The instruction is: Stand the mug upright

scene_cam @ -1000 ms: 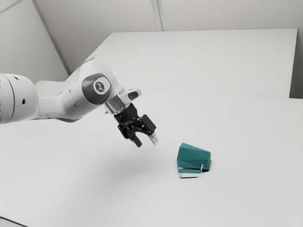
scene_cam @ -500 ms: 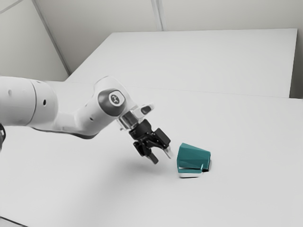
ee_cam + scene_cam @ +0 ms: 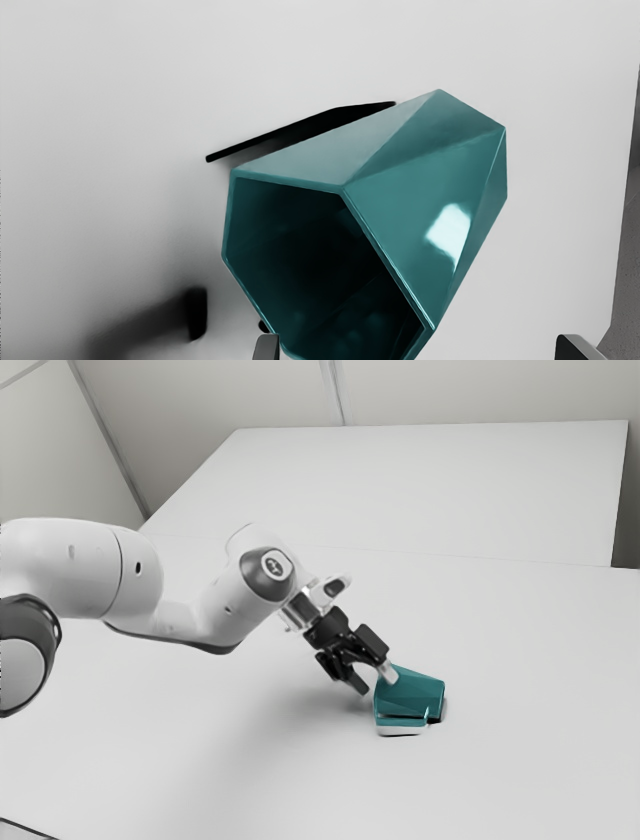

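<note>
On the table (image 3: 520,760), sideways mug (image 3: 412,692)

The wrist view's edge cuts off the mug (image 3: 410,175) nearest my pincer (image 3: 376,681); beneath the mug, the counter (image 3: 530,660) is hidden; inside it, darkness hides the detail.

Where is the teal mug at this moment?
In the exterior view, the mug lies on its side on the white table, just beyond the gripper toward that view's right, its mouth facing the gripper.
</note>
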{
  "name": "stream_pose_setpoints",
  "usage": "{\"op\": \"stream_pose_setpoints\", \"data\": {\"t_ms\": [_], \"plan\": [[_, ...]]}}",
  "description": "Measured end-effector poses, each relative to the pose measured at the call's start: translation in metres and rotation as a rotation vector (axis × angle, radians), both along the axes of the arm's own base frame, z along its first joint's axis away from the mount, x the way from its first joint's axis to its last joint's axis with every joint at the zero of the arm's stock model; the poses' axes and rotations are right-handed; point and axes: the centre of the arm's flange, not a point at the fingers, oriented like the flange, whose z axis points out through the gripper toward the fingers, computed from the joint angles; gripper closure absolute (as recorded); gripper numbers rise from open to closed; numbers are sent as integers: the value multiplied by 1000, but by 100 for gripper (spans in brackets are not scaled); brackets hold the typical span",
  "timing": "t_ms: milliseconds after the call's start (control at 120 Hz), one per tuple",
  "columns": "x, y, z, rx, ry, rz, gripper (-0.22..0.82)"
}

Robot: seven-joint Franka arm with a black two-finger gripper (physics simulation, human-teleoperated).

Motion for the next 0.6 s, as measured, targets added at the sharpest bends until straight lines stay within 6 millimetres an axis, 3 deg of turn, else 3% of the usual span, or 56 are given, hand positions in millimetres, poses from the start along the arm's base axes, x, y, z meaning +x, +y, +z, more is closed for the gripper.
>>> {"op": "stream_pose_setpoints", "data": {"t_ms": [192, 517, 600], "plan": [[18, -8, -2, -15, -37, -22, 0], [18, -18, -9, -64, -34, -19, 0], [17, -22, -8, -78, -35, -20, 5]]}}
